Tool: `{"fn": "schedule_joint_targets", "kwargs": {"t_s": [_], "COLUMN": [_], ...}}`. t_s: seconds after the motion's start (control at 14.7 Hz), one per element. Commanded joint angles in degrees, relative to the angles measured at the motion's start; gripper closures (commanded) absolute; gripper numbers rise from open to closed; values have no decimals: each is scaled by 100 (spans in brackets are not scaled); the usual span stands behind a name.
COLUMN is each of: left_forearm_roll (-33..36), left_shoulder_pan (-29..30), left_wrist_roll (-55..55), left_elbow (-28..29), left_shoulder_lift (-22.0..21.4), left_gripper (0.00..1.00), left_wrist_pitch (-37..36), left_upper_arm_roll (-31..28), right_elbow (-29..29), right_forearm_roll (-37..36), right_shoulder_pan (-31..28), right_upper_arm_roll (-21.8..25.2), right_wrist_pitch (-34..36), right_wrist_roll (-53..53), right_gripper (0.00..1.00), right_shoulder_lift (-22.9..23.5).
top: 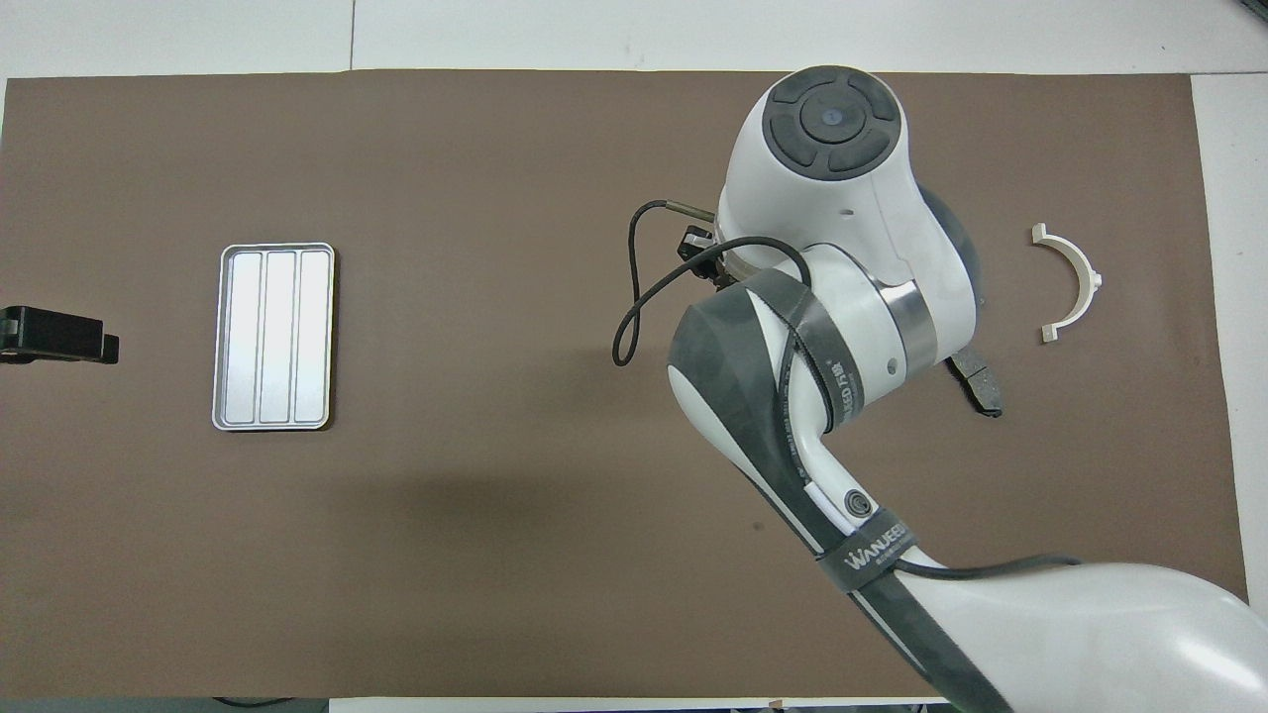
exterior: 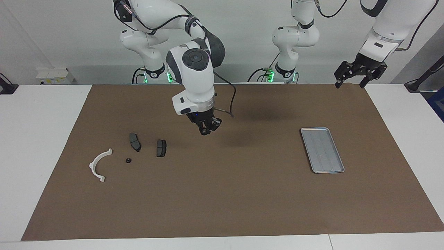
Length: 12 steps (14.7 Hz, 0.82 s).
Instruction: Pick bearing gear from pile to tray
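Observation:
My right gripper (exterior: 206,130) hangs above the mat's middle, between the pile and the tray, shut on a small dark round piece, the bearing gear (exterior: 204,131). In the overhead view the arm's wrist hides it. The pile lies toward the right arm's end: a white half-ring bracket (exterior: 99,166) (top: 1070,282), two dark brake pads (exterior: 135,141) (exterior: 161,148), and a small black round piece (exterior: 128,160). The silver tray (exterior: 322,150) (top: 274,337) lies toward the left arm's end with nothing in it. My left gripper (exterior: 350,83) (top: 59,337) waits open, raised over the mat's edge.
A brown mat (exterior: 242,201) covers the table between white margins. The right arm's cable (top: 644,297) loops out beside its wrist. One brake pad (top: 979,381) pokes out from under the right arm in the overhead view.

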<state>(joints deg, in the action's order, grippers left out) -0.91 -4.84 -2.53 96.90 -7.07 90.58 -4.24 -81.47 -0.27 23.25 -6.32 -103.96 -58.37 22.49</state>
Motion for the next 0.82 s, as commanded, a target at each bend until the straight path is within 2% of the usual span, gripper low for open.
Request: {"fn": "schedule_joint_targets", "kwargs": {"t_s": [0.0, 0.27, 0.48, 0.75], "left_forearm_roll": [3, 3, 3, 3], "left_shoulder_pan": [27, 18, 18, 18], "left_wrist_roll": [7, 7, 7, 7], "left_elbow": [-5, -5, -5, -5], "left_shoulder_lift": [-75, -75, -75, -75], "left_gripper": [0, 0, 0, 0], "left_wrist_pitch": [-85, -85, -85, -85], "left_upper_arm_roll": [11, 11, 11, 11], "right_elbow": [-123, -326, -308, -308], "right_forearm_roll": [115, 54, -52, -368], "right_shoulder_pan": [223, 381, 575, 804], "right_upper_arm_roll": [-27, -27, -18, -18], "right_wrist_pitch": [-422, -783, -880, -1336], "right_wrist_roll": [-446, -482, -578, -956], "right_gripper": [100, 100, 100, 100], "right_shoulder_lift": [88, 194, 404, 791]}}
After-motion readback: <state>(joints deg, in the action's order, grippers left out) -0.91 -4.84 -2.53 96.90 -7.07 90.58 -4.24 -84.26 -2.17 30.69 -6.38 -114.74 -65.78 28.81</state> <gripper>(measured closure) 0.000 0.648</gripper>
